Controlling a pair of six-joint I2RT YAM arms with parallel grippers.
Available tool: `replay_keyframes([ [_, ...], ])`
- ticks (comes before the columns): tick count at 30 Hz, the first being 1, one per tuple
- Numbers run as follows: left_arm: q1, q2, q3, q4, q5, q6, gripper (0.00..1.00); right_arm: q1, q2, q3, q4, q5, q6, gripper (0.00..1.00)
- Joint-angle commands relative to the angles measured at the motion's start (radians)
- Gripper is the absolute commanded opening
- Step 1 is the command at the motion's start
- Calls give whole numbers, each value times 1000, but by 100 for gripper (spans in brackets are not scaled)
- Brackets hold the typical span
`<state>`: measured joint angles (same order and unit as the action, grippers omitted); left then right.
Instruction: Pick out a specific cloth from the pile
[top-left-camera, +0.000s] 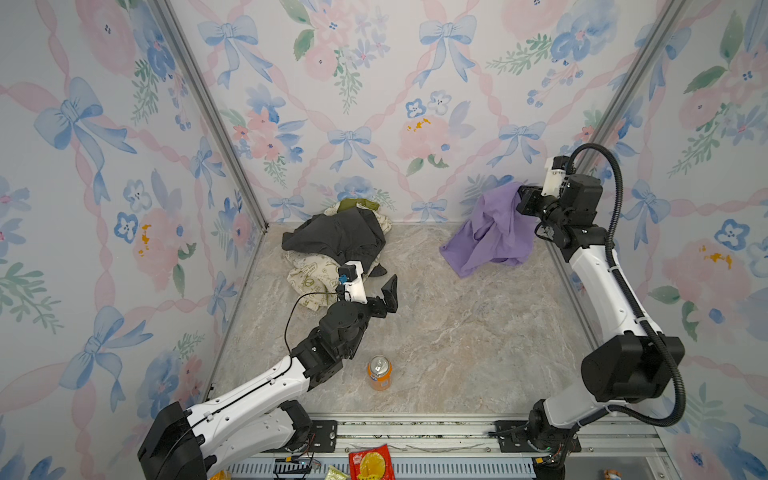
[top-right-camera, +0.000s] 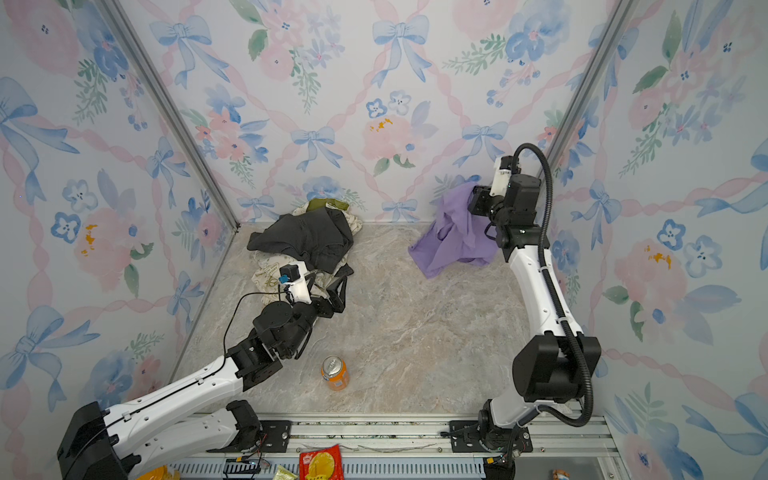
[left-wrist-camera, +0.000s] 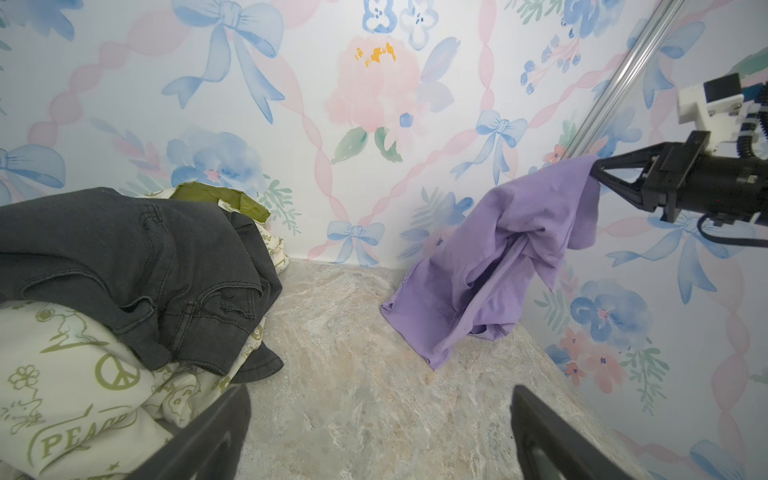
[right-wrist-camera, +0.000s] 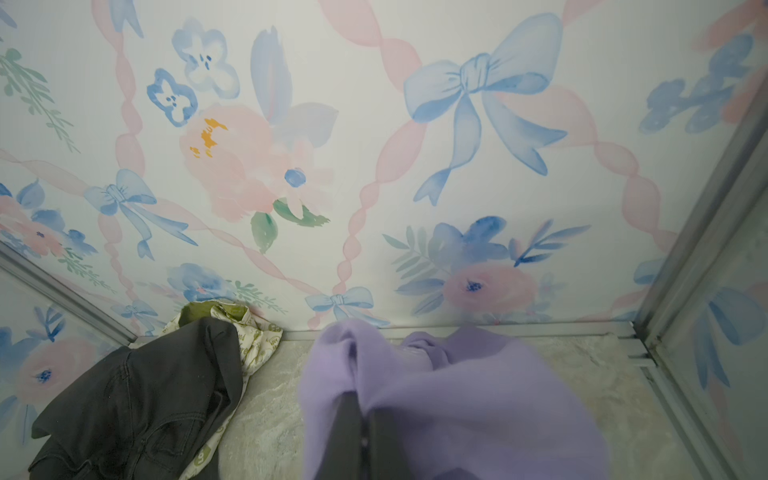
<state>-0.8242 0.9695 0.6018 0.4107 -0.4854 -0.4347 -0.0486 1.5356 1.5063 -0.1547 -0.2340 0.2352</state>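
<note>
The lavender-purple cloth (top-left-camera: 490, 232) (top-right-camera: 453, 237) hangs at the back right, apart from the pile. My right gripper (top-left-camera: 521, 195) (top-right-camera: 473, 195) is shut on its upper edge, raised above the table. In the left wrist view the cloth (left-wrist-camera: 511, 257) drapes down from the right gripper (left-wrist-camera: 594, 170) and its lower hem touches the table. The pile (top-left-camera: 336, 241) (top-right-camera: 307, 241) lies at the back left, dark grey over cream with green prints. My left gripper (top-left-camera: 384, 297) (left-wrist-camera: 380, 395) stands open and holds nothing, just in front of the pile's right edge.
An orange drink can (top-left-camera: 379, 372) (top-right-camera: 334, 372) stands upright near the front, right of my left arm. A red snack packet (top-left-camera: 371, 463) lies on the front rail. Floral walls close in the table on three sides.
</note>
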Motion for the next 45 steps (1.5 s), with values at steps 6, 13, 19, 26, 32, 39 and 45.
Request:
replay_keyframes([
  [6, 3, -7, -37, 40, -39, -15, 98, -59, -238, -495, -137, 182, -16, 9],
  [13, 3, 7, -50, 48, -65, -16, 98, -56, -403, -710, -222, 205, 43, 55],
  [19, 3, -5, -59, 52, -95, 18, 98, -29, -538, -698, -162, 206, 68, 82],
  [26, 4, -11, -69, 61, -135, 41, 98, 78, -298, -545, -145, 212, 13, 73],
  [32, 4, -27, -81, 63, -163, 57, 98, 133, -22, -407, -235, 254, -31, 44],
  [39, 7, -48, -106, 63, -228, 75, 98, 124, 178, -340, -325, 281, -58, 31],
  [45, 15, -48, -119, 62, -258, 98, 98, 116, 290, -327, -390, 258, -74, 29],
])
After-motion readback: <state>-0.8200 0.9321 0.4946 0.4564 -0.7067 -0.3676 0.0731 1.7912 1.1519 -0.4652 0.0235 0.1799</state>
